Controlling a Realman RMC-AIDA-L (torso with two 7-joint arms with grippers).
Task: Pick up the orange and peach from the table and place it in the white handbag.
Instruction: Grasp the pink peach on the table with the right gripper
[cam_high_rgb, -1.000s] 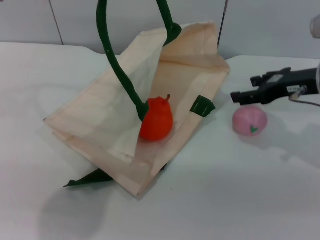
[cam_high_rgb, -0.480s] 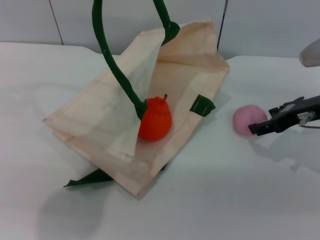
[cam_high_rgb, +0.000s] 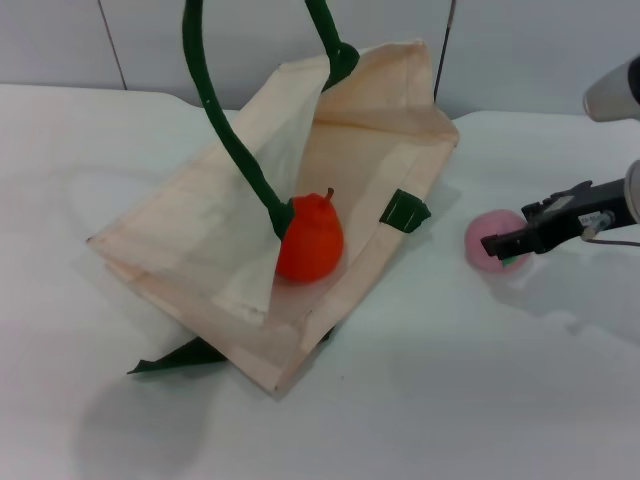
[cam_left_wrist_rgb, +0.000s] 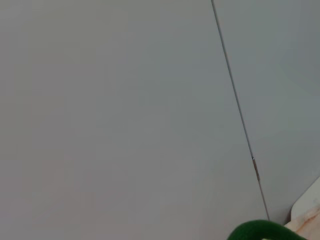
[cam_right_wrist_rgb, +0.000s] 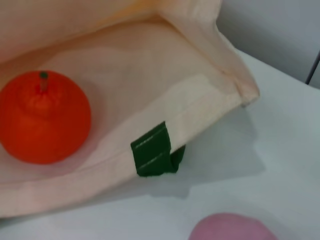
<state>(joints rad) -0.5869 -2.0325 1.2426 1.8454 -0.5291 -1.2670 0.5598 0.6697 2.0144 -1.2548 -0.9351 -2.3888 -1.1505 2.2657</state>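
The white handbag is held open by its green strap, which runs up out of view, presumably to the left gripper. The orange already lies inside. The peach is being approached on the table; since a second ago the right gripper has been lowered against it. Its jaws are open; a firm grasp is needed next.

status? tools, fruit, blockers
Right tool at the peach, jaws open. Left tool unseen, bag strap lifted. Orange inside white handbag. Nothing between peach and bag mouth.
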